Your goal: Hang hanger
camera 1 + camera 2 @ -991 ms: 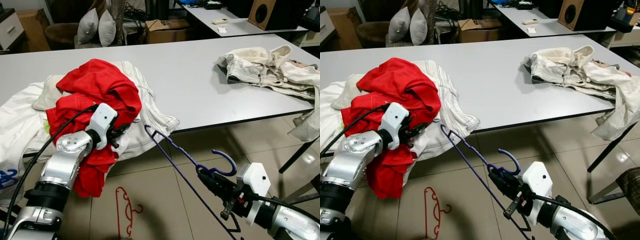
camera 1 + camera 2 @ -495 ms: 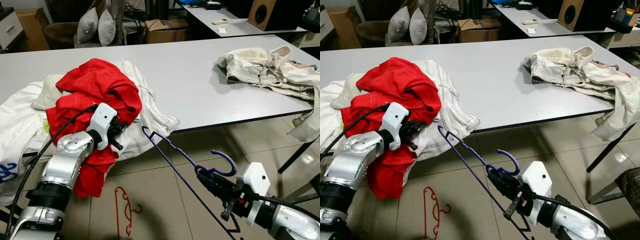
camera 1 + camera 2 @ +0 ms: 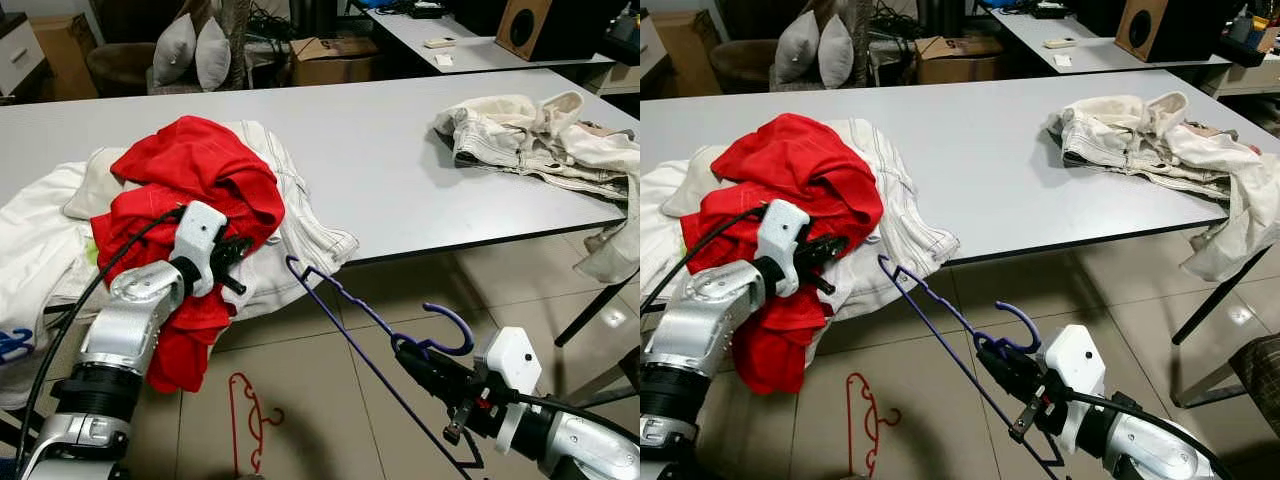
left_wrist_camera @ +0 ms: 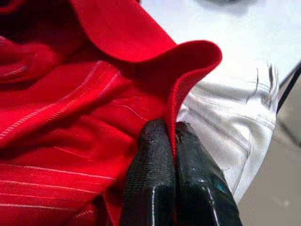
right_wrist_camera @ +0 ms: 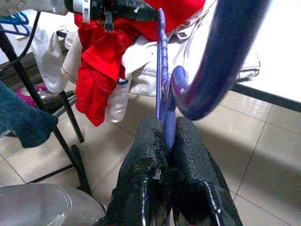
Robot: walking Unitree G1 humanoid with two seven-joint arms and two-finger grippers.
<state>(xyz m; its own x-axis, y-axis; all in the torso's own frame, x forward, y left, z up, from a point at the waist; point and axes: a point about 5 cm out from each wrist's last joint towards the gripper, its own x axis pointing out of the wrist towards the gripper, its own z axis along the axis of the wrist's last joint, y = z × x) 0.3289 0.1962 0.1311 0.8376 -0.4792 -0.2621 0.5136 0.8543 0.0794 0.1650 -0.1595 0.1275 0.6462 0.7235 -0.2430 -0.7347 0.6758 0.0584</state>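
The purple hanger (image 3: 370,330) hangs in the air below the table's near edge, at about 5 o'clock in the head view. Its hook curls upward, and one thin shoulder points up toward the clothes pile at 10 o'clock. The right gripper (image 5: 165,141) has its two black fingers pressed together on the hanger's neck, just under the hook — there is no gap between them except the wire itself.

The left gripper (image 4: 173,141) is at 9 o'clock, at the front of the pile. Its fingers are closed tight on a folded edge of the red garment (image 3: 190,190), and the fold stands up between the pads. This red garment lies on top of white clothes (image 3: 290,225) that spill over the edge of the grey table (image 3: 370,150).

At 2 o'clock on the table is another heap of cream clothing (image 3: 530,140), one part of it falling over the near edge at the right. On the tiled floor at 6 o'clock lies a red hanger (image 3: 250,420), flat and apart from both arms. Behind the table — at 11 o'clock — I see two grey cushions (image 3: 192,52) and a cardboard box (image 3: 330,60).
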